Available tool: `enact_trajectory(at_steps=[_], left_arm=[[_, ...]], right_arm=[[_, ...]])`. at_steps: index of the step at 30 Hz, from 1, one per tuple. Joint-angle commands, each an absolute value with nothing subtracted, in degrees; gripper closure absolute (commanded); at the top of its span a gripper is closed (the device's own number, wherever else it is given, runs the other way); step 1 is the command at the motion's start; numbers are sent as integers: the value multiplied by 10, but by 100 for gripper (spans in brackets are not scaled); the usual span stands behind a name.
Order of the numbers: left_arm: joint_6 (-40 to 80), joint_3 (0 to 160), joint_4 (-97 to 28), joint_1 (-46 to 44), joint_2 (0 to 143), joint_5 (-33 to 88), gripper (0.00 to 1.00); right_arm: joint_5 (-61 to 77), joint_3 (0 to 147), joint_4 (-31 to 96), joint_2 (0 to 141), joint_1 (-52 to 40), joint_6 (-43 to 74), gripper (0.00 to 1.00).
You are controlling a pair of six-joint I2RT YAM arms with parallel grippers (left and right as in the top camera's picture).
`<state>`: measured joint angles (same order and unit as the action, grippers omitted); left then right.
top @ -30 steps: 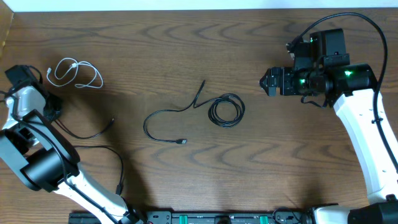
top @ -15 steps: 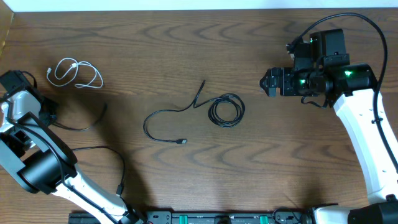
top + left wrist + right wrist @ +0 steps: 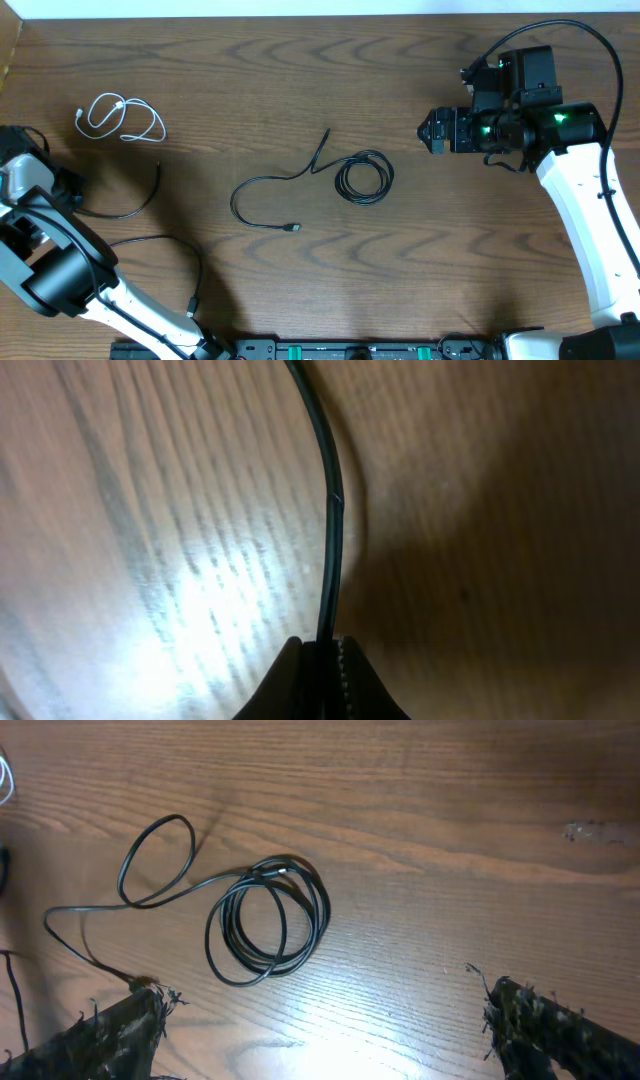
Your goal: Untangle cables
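Three cables (image 3: 363,178) apart on table (image 3: 300,60)

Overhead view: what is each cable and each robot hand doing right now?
Thin white cable, lying loose in small loops.
Long black cable in the middle, partly coiled, one end stretched out, untouched.
Thin black cable on the left, gripped at one spot.
Left fingers, shut on that cable.
Right fingers, open, holding nothing.
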<state>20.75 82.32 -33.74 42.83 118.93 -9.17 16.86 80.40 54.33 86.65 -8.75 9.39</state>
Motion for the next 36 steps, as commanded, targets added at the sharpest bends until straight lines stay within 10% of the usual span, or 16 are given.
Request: enact_trajectory(at_steps=[1, 4, 7, 9, 12, 36], left_arm=[[144, 837, -348, 429, 1169, -96, 93], [125, 837, -352, 430, 1169, -99, 92], [140, 840, -357, 431, 1163, -98, 64], [150, 845, -358, 431, 1149, -97, 27], [171, 846, -351, 432, 1103, -96, 16], [177, 796, -411, 618, 1130, -156, 15]], right_arm=[[166, 804, 542, 870, -95, 85, 1], [166, 804, 542, 870, -95, 85, 1], [166, 804, 543, 870, -95, 85, 1], [166, 804, 543, 870, -95, 84, 1], [166, 804, 542, 870, -95, 80, 1], [166, 804, 536, 870, -95, 63, 1]])
